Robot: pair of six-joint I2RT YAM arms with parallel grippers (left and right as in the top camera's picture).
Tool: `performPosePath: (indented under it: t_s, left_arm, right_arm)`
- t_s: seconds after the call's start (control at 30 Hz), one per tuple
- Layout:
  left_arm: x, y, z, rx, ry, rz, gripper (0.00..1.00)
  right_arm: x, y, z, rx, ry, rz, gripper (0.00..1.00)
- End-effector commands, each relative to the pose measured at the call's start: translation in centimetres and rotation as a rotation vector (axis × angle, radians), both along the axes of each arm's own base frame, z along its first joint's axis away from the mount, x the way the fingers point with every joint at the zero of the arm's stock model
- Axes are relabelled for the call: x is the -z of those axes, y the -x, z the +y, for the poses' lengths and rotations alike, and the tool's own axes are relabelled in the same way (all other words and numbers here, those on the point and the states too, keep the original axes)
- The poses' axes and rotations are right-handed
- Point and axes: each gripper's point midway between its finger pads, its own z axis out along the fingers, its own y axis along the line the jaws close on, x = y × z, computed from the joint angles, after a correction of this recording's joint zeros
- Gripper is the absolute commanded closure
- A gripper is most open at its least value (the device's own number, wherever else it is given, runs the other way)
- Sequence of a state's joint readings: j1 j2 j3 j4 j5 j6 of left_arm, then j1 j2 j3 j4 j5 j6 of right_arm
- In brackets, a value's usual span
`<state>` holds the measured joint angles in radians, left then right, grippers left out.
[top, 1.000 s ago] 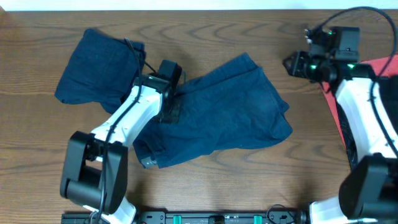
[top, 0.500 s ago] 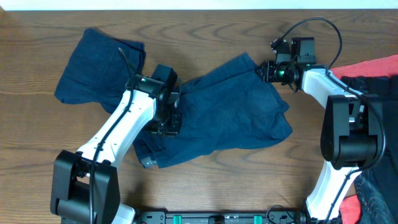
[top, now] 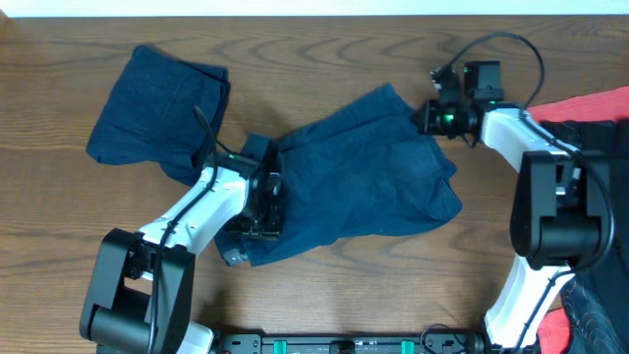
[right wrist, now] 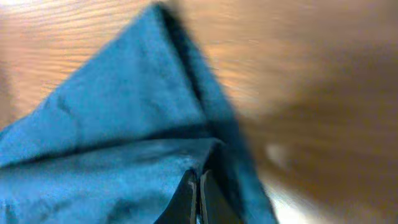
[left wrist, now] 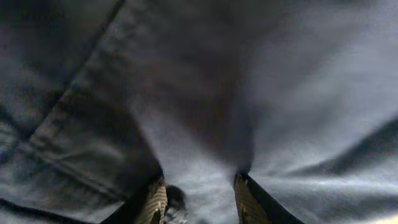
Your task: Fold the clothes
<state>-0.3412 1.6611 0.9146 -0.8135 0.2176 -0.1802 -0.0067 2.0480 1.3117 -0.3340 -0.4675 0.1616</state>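
The left gripper (left wrist: 200, 199), fingers spread and released, presses into the middle shorts (top: 364, 187); the right gripper (right wrist: 198, 193) is clenched on their far corner; the other shorts (top: 152, 103) lie far-left

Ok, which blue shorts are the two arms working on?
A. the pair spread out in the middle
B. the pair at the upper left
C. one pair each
A: the left gripper is down on the left part of the middle shorts and the right gripper pinches their upper right corner; the upper-left shorts have no gripper on them.
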Motion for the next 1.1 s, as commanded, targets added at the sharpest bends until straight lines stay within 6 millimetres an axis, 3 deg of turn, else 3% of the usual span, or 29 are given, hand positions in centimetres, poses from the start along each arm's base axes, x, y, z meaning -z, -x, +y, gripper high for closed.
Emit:
performPosePath:
  t_s: [0.0, 0.1, 0.37, 0.47, 0.6, 0.77, 0.83, 0.9, 1.07]
  left_arm:
    - [0.8, -0.2, 1.7, -0.004, -0.077, -0.036, 0.61]
    - [0.9, -1.3, 3.4, -0.017, -0.154, -0.081, 0.61]
    - [0.6, -4.1, 9.6, -0.148, -0.330, -0.178, 0.61]
    - [0.6, -5.1, 11.6, -0.234, -0.328, -0.205, 0.61]
    - [0.5, -5.7, 13.6, -0.296, -0.320, -0.219, 0.61]
    - [0.6, -5.8, 13.9, -0.299, -0.292, -0.215, 0.61]
    - [0.5, -5.7, 13.2, -0.298, -0.254, -0.203, 0.61]
    - [0.2, -5.7, 12.0, -0.296, -0.185, -0.190, 0.61]
    - [-2.8, -6.9, 8.1, -0.230, 0.054, -0.235, 0.57]
  right_arm:
    - [-3.9, -0.9, -5.1, 0.169, 0.126, -0.064, 0.99]
    - [-4.3, 0.0, -6.9, 0.213, 0.173, -0.035, 0.99]
    - [-2.8, 2.6, -6.5, 0.198, 0.168, 0.088, 0.99]
    - [-3.3, 1.5, -6.7, 0.205, 0.172, 0.040, 0.99]
    - [-4.9, -1.7, -6.3, 0.199, 0.138, -0.110, 0.99]
    - [-5.5, -4.2, -5.5, 0.201, 0.065, -0.207, 0.97]
    - [-5.0, -4.0, -5.5, 0.214, 0.057, -0.182, 0.63]
    - [-4.8, -3.5, -6.0, 0.224, 0.060, -0.158, 0.47]
    - [-5.5, -0.5, -8.5, 0.271, 0.038, -0.052, 0.46]
